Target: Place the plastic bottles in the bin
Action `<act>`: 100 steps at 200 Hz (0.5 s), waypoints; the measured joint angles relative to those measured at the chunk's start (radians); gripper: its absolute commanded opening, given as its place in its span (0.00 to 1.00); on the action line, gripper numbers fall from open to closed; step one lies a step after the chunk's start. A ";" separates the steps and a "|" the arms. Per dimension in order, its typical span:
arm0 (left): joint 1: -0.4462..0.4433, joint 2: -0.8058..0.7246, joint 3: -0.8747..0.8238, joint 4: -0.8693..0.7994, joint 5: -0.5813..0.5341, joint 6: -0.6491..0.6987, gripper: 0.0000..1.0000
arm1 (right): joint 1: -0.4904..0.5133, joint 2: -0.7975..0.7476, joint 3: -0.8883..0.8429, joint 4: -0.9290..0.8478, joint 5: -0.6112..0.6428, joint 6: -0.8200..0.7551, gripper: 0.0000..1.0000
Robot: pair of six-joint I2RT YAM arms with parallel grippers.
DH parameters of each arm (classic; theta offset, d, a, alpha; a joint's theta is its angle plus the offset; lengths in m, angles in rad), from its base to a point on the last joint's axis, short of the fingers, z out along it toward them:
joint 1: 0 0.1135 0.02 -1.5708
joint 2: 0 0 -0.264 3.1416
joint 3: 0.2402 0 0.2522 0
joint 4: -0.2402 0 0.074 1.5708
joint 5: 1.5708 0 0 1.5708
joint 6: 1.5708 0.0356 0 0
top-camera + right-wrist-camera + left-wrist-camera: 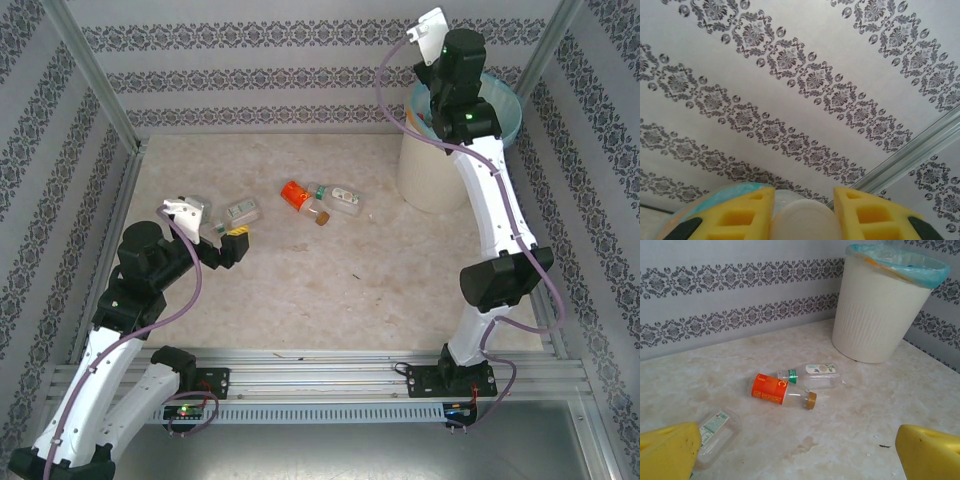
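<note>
Four plastic bottles lie on the marble table. An orange-labelled one with a brown cap touches a clear one with a green band. A third clear bottle rests just beyond my left gripper, which is open and well above the table, its left finger beside that bottle. The cream bin with a teal liner stands at the back right. Above it, my right gripper is shut on a white-capped bottle.
Patterned walls close the table on three sides, with aluminium posts in the corners. A metal rail runs along the near edge. A small wet stain marks the table in front of the left gripper.
</note>
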 measured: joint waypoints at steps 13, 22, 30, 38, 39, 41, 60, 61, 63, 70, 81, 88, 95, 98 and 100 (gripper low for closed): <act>0.000 -0.002 0.000 0.000 -0.011 -0.001 1.00 | -0.022 0.006 -0.023 0.024 -0.014 -0.002 0.03; 0.000 -0.003 0.000 -0.001 -0.014 -0.002 1.00 | -0.040 0.013 -0.042 0.039 -0.029 0.001 0.12; 0.000 -0.003 0.000 -0.001 -0.018 -0.002 1.00 | -0.057 0.020 -0.059 0.046 -0.043 0.006 0.20; 0.000 -0.003 0.000 -0.003 -0.022 -0.002 1.00 | -0.075 0.026 -0.082 0.051 -0.057 0.014 0.35; 0.000 -0.003 0.000 -0.003 -0.023 -0.002 1.00 | -0.076 0.026 -0.084 0.051 -0.059 0.016 0.37; 0.000 -0.003 0.000 -0.004 -0.024 -0.002 1.00 | -0.080 0.027 -0.092 0.052 -0.063 0.020 0.42; 0.000 -0.003 0.000 -0.011 -0.029 -0.002 1.00 | -0.106 0.029 -0.180 0.061 -0.082 0.041 0.58; 0.000 -0.003 0.000 -0.012 -0.029 -0.002 1.00 | -0.107 0.029 -0.184 0.061 -0.083 0.044 0.58; 0.000 -0.003 0.000 -0.014 -0.029 -0.003 1.00 | -0.108 0.029 -0.193 0.061 -0.085 0.050 0.59; 0.000 -0.003 0.000 -0.018 -0.031 -0.005 1.00 | -0.113 0.027 -0.226 0.063 -0.097 0.061 0.65; 0.000 -0.003 0.000 -0.023 -0.032 -0.010 1.00 | -0.112 0.018 -0.283 0.065 -0.121 0.081 0.70; 0.000 -0.002 0.000 -0.024 -0.032 -0.012 1.00 | -0.112 0.006 -0.323 0.070 -0.137 0.095 0.71; 0.000 -0.002 0.000 -0.023 -0.032 -0.016 1.00 | -0.112 -0.006 -0.360 0.068 -0.152 0.109 0.70; 0.000 -0.001 0.000 -0.024 -0.032 -0.017 1.00 | -0.112 -0.013 -0.372 0.076 -0.155 0.120 0.70; 0.000 -0.001 0.000 -0.024 -0.032 -0.018 1.00 | -0.111 -0.017 -0.380 0.081 -0.157 0.119 0.69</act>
